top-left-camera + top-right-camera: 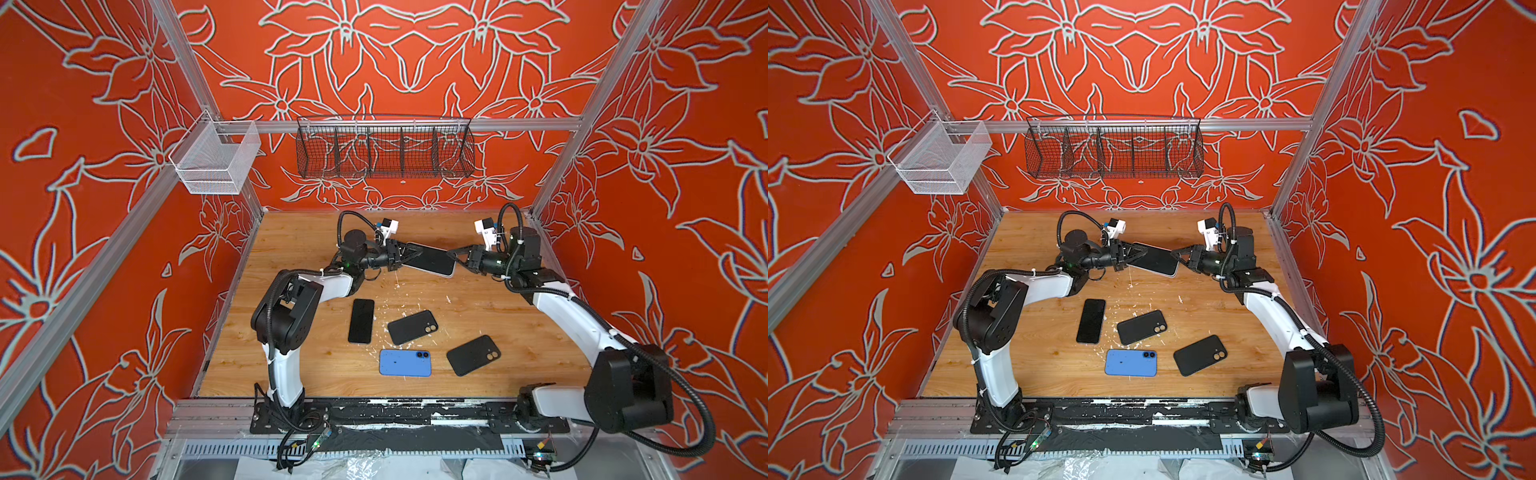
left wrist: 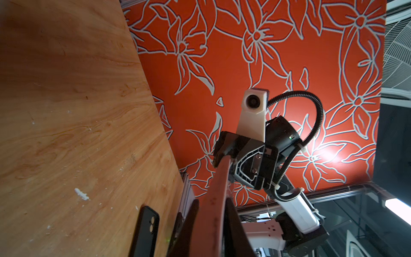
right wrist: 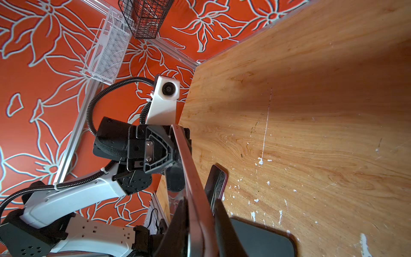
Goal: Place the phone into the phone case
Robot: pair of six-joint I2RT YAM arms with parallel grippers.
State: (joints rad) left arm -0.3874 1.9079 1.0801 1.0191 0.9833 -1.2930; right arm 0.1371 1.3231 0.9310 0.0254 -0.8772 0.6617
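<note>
1. While lifted above the far part of the wooden desk (image 1: 332,374), the phone (image 1: 430,262) is held in mid-air, dark screen up.
2. Left gripper (image 1: 405,254) pinches one end of it; right gripper (image 1: 457,257) pinches the opposite end.
3. Nearer the front, flat on the desk, lie a black phone case (image 1: 412,327), a second black case (image 1: 473,355), a blue handset (image 1: 405,363) and a dark handset (image 1: 361,321).

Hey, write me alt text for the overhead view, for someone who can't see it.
The left gripper and right gripper hold a phone by opposite ends over a wooden table. On the table nearer the camera lie a black phone, two black cases and a blue phone, face down.
</note>
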